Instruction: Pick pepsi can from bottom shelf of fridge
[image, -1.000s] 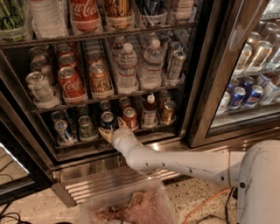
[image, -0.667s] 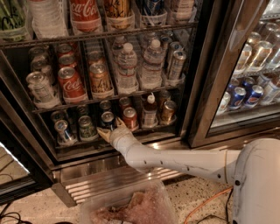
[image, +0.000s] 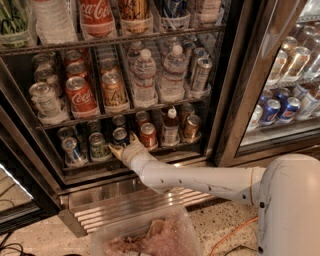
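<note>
Dark-blue, silver-topped pepsi can (image: 120, 135) stands upright just behind the pincer (image: 123, 148).

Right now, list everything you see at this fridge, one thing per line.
fridge: one, steel frame, glass doors, fills the view
bottom shelf: one, dark wire, lowest rack
pepsi can: one, dark blue, bottom shelf, at the pincer
red can: one in front, red, bottom shelf, right of the pepsi can
green-and-silver can: one, bottom shelf, left of the pepsi can
water bottles: two in front, clear, middle shelf
Coca-Cola can: one in front, red, middle shelf
blue cans: at least two, behind the right door
grille: one, steel, below the shelves
plastic tub: one, clear, on the floor
arm: one, white, reaching in from the lower right
pincer: one, pale, at the pepsi can
</note>
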